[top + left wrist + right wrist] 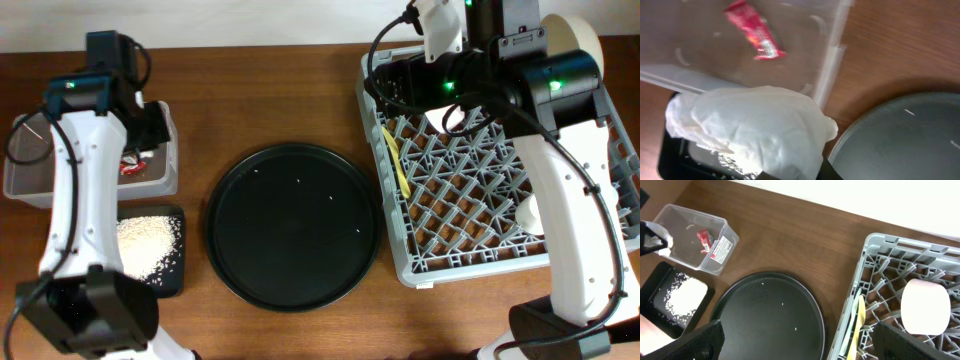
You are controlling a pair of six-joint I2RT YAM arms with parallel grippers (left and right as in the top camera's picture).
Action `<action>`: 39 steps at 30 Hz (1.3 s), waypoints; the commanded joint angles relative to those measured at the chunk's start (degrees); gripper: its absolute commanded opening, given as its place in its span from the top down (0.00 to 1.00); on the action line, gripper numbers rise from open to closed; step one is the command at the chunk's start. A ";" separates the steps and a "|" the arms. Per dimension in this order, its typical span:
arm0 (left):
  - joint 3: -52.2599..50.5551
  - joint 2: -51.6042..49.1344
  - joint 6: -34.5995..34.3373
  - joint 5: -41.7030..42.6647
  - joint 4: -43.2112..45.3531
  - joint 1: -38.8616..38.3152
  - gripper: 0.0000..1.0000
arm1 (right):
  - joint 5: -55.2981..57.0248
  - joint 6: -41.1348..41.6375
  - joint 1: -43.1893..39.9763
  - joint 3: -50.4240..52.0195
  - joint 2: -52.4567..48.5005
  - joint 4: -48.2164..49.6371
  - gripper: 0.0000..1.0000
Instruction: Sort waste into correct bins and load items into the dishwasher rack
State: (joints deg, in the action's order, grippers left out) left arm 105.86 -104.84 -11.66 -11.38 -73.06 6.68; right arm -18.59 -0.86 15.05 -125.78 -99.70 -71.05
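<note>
Two hands differed: the left hand (pixel 791 175) was closed on the crumpled white tissue wad (pixel 750 127), held over the edge of the clear tub (pixel 834 57), where the red sauce packet (pixel 756 34) lay. Rice grains (pixel 145 242) covered the black tray (pixel 170 285). The right hand (pixel 797 332) hung wide open and empty above the dishwasher rack (pixel 875 250), which held the yellow utensil (pixel 857 325) and a white cup (pixel 925 305).

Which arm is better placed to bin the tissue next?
Left. Its gripper holds the tissue wad right beside the clear tub, where the red packet lies. The right gripper hangs open over the dishwasher rack, far across the table.
</note>
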 commanded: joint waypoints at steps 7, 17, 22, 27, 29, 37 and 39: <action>-0.15 -6.08 0.26 6.01 1.99 8.13 0.13 | -0.68 -0.20 0.31 -0.13 -0.20 0.13 0.02; 17.05 5.62 -1.20 7.10 -17.97 8.11 0.01 | -0.70 -0.20 0.31 -0.13 -0.20 0.13 0.02; 17.05 12.20 -1.20 8.66 -16.81 8.11 0.01 | -0.70 -0.20 0.31 -0.13 -0.20 0.13 0.02; 17.05 14.12 -1.18 8.81 -14.45 8.11 0.01 | -0.70 -0.20 0.31 -0.13 -0.20 0.13 0.02; 17.03 14.05 -1.16 8.81 -14.47 8.11 0.01 | -0.68 -0.20 0.31 -0.13 -0.20 0.13 0.02; 17.03 14.05 -1.16 8.81 -14.49 8.11 0.01 | -0.68 -0.20 0.31 -0.13 -0.20 0.13 0.02; 17.03 14.05 -1.16 8.81 -14.49 8.11 0.01 | -0.66 -0.20 0.24 -0.13 -0.42 0.13 0.02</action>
State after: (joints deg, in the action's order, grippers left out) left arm 122.89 -90.65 -11.90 -3.18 -87.64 14.74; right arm -18.57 -0.91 15.05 -125.78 -99.70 -71.07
